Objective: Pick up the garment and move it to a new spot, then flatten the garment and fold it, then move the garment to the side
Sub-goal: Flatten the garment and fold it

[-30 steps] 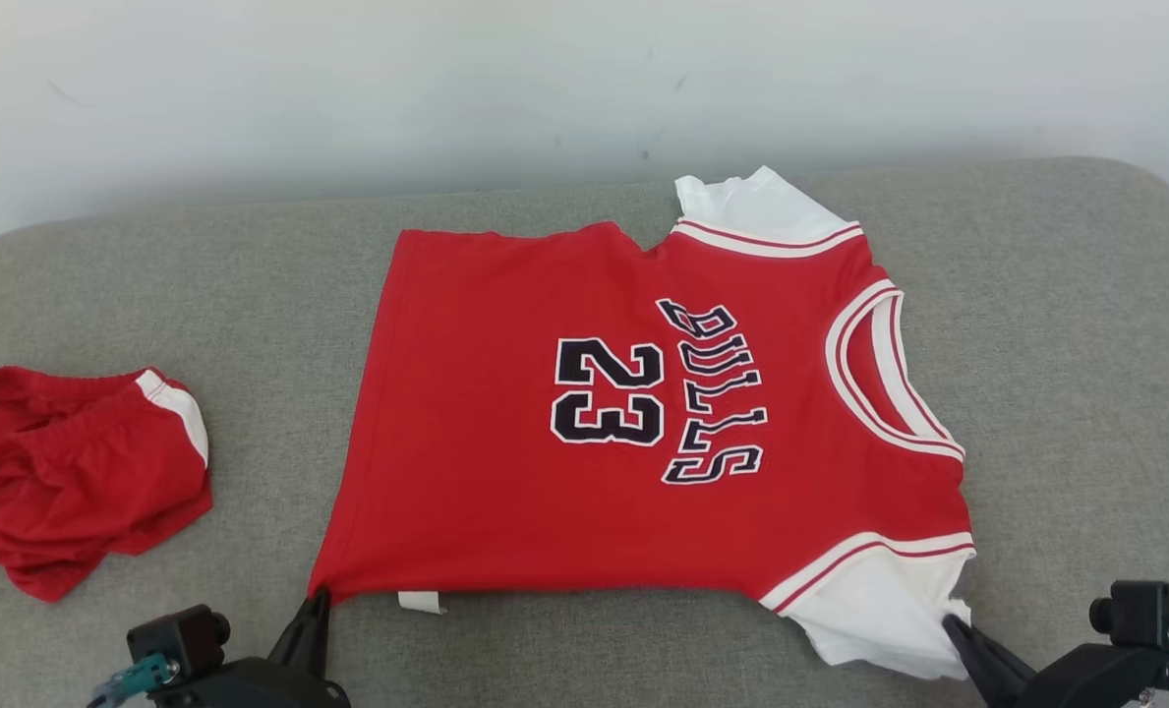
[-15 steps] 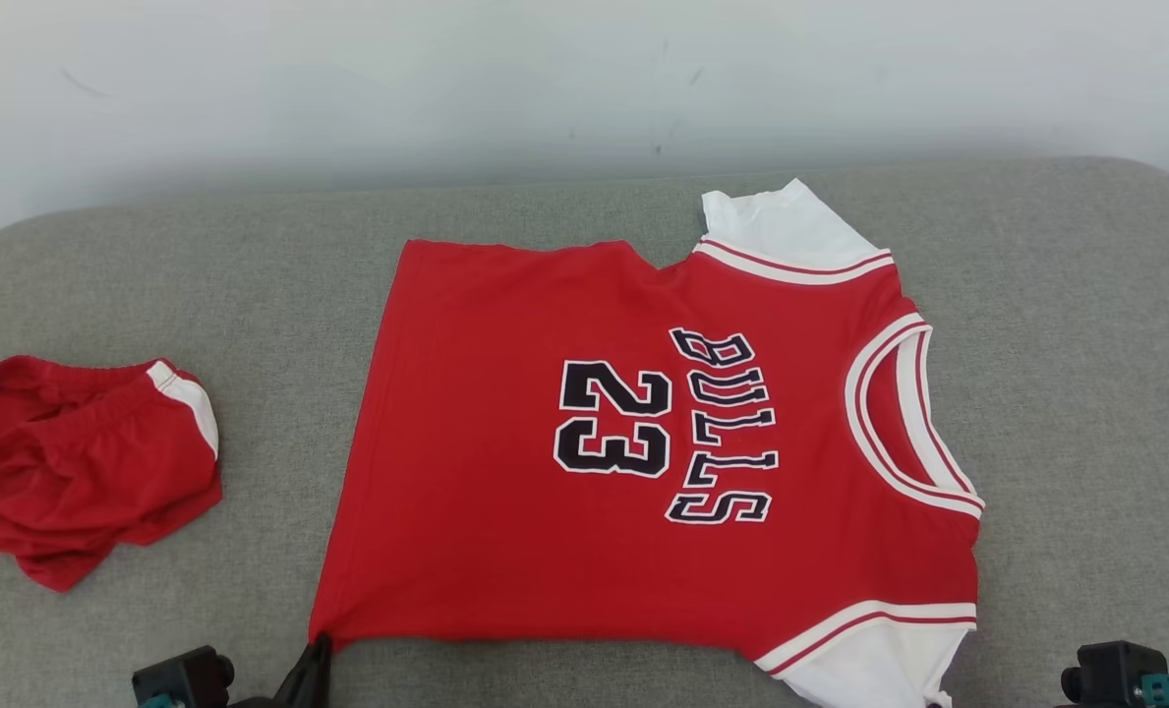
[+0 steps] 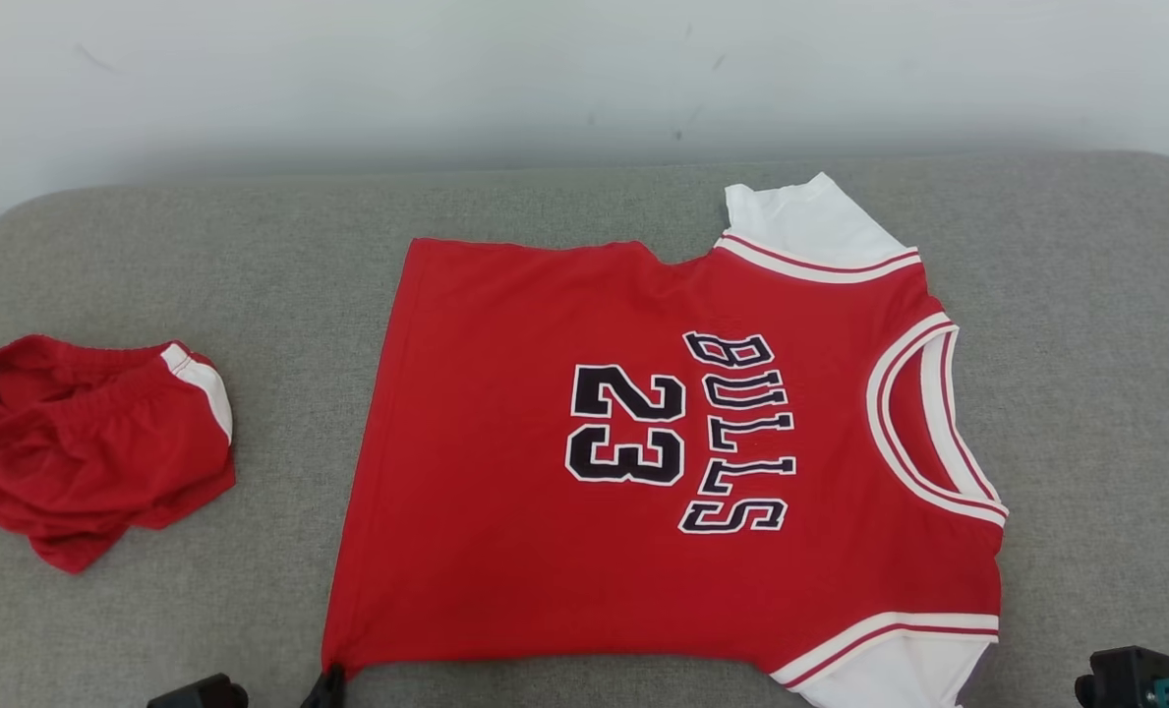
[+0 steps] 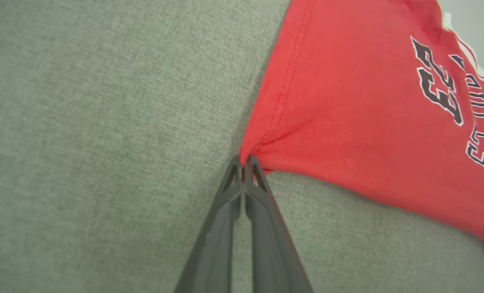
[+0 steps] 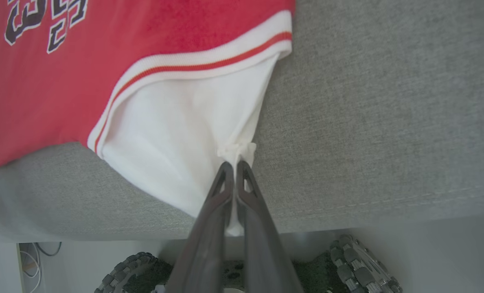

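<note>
Red basketball jersey [image 3: 643, 462] with white sleeves, white-and-red trim and a dark "23" and "BULLS" on the chest lies spread face up across the middle of a grey fabric-covered cushion [image 3: 250, 246]. Its neck points toward the cushion's right edge and its hem toward the left. Its far side sits short of the back edge, while its near side runs along the front edge, where the near white sleeve lies just short of it. The left hand [image 4: 245, 160] is clenched on the near hem corner, and the cloth puckers into a small gather at the tips. The right hand [image 5: 234, 165] is clenched on the tip of the near white sleeve, which bunches the same way. Whether either pinch catches both layers is hard to say from these angles. A crumpled pair of red shorts with a white stripe [image 3: 83, 442] sits well apart, near the left edge. The jersey looks light, thin and limp, so it will likely sag between the two holds, stretch at the pinched points and drag on the textured cushion rather than slide. A sleeve tip is a weak handle. For folding, the hem corners and the trimmed shoulder seams should give firmer, more even holds.
</note>
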Controlling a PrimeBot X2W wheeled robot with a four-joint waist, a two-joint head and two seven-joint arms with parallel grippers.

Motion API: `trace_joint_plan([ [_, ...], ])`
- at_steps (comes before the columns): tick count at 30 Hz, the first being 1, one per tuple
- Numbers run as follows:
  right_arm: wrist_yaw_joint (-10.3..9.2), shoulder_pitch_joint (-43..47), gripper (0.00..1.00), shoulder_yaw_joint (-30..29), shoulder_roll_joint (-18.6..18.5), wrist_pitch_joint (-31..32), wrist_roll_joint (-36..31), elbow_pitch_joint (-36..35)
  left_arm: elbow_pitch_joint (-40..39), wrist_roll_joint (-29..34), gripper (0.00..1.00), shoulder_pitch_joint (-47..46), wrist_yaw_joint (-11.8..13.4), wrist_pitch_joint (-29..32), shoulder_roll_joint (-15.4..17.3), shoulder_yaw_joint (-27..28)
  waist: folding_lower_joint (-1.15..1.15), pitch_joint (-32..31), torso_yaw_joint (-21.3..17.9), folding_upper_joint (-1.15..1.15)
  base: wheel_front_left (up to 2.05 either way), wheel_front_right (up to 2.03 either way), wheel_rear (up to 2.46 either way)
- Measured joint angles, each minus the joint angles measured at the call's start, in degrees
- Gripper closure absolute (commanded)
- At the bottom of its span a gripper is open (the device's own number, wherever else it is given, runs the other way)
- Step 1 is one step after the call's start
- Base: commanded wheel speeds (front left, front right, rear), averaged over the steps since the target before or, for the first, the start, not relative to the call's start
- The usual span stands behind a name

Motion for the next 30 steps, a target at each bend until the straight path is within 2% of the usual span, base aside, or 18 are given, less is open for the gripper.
trace_joint_plan([
  [2,-0.01,0.0,1.0,-0.1,0.0,0.5,-0.1,-0.1,-0.3,0.3,1.0,0.6,0.0,0.6,-0.1,0.0,0.0,0.2,0.2,0.0,0.0,0.0,0.0],
  [3,-0.01,0.0,0.63,0.0,0.0,1.1,-0.1,-0.2,-0.5,0.6,1.0,0.7,0.0,0.9,-0.4,0.4,0.0,0.3,0.3,0.0,0.0,0.0,0.0],
  [4,-0.01,0.0,0.0,0.0,0.0,1.3,-0.1,-0.2,-0.6,0.8,1.0,0.7,0.0,1.2,-0.6,0.5,0.0,0.3,0.4,0.0,0.0,0.0,0.0],
  [5,-0.01,0.0,0.0,0.0,0.0,1.6,-0.1,-0.3,-0.8,0.9,0.59,0.8,0.0,1.7,-0.7,0.6,0.0,0.3,0.4,0.0,0.0,0.0,0.0],
  [6,-0.01,0.0,0.0,0.0,0.0,1.7,-0.1,-0.5,-1.2,0.9,0.0,0.9,0.0,2.1,-0.7,0.7,0.0,0.4,0.4,0.0,0.0,0.0,0.0],
  [16,-0.07,-0.2,0.0,-2.4,-0.6,1.5,-1.6,-3.5,-6.9,-2.1,0.0,1.8,0.0,4.4,-0.8,2.3,0.0,0.1,0.3,0.0,0.0,0.0,0.0],
  [20,-0.09,-1.0,0.0,-4.5,-1.0,-1.2,-3.9,-5.7,-11.6,-1.7,0.0,0.5,-0.1,0.8,1.1,4.5,0.0,-0.6,0.3,0.0,0.0,0.0,0.0],
  [24,-0.08,-5.4,0.0,-5.3,0.5,-5.6,-6.4,-7.8,-16.3,1.3,0.0,-2.3,-2.1,-3.4,3.3,4.9,0.0,-1.6,0.5,0.0,0.0,0.0,0.0],
  [27,-0.1,-8.4,0.0,-3.4,1.4,-8.5,-8.2,-8.3,-17.3,1.9,0.0,-3.4,-2.1,-5.9,3.3,5.2,0.0,-2.4,0.6,0.0,0.0,0.0,0.0],
  [30,-0.07,-11.1,0.0,-1.3,2.6,-12.0,-10.4,-7.5,-17.5,3.0,0.0,-3.5,-3.4,-8.0,3.6,4.2,0.0,-3.4,0.6,0.0,0.0,0.0,0.0],
])
